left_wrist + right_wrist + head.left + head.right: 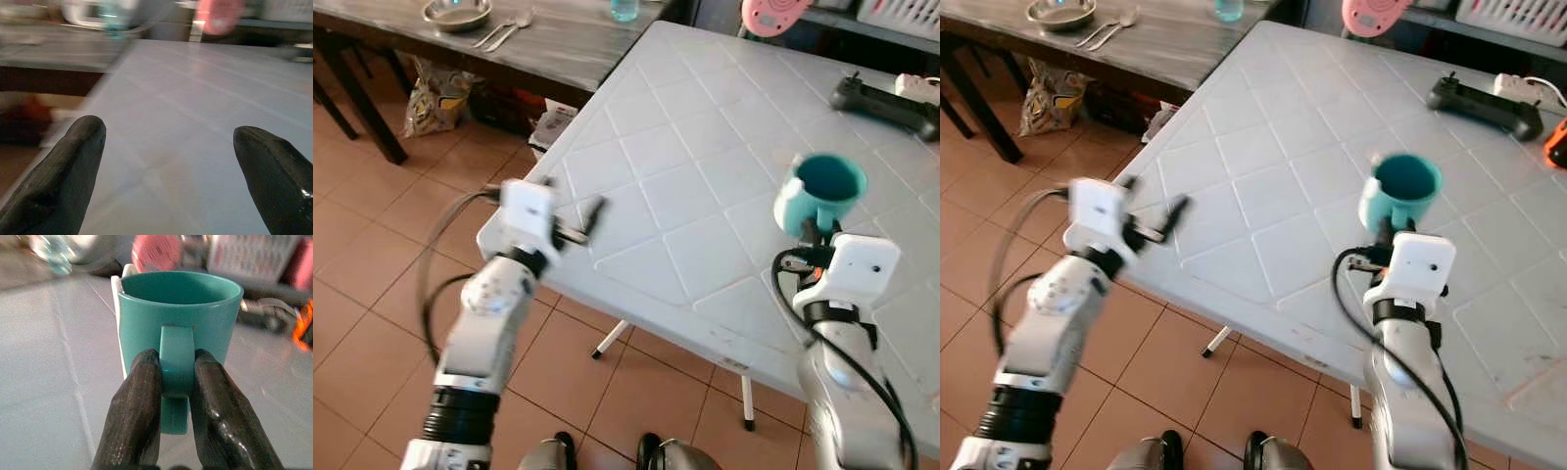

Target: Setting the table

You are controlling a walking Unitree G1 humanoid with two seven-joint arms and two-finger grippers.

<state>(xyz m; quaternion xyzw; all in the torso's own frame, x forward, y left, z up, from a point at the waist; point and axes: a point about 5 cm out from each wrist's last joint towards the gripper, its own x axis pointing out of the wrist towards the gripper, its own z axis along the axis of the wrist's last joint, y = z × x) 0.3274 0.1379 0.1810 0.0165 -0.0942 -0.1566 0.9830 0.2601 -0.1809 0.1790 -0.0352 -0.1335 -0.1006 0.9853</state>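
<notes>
**Teal mug held by its handle over the white desk**

Terracotta floor tiles (372,245) run under two desks; nearest you is the white desk (685,196) with a moulded diamond grid, and beyond it a dark wooden desk (558,49) fills the upper left of the head views. On your right side, the right claw (177,377) is clamped on the handle of the teal mug (820,193); in the right wrist view you can see both black fingers (134,406) pressed against the handle from either side; the mug stands upright with its mouth open to the head camera, over the white desk on its right part, and whether its base touches the surface you cannot tell. Your left claw (168,147) is spread wide with nothing between its fingers; it sits at the near left edge of the white desk, pointing across the top, and it looks blurred in the head views. Far across the white desk lie a black controller (886,103) and, beside it, a white power strip (920,86); a pink round object (773,15) shows at the far edge. On the wooden desk you have a metal bowl (458,14), a spoon and fork (504,32) just beside it, and a clear glass (625,10) further along. Under that desk a printed bag (435,98) rests on the floor.
</notes>
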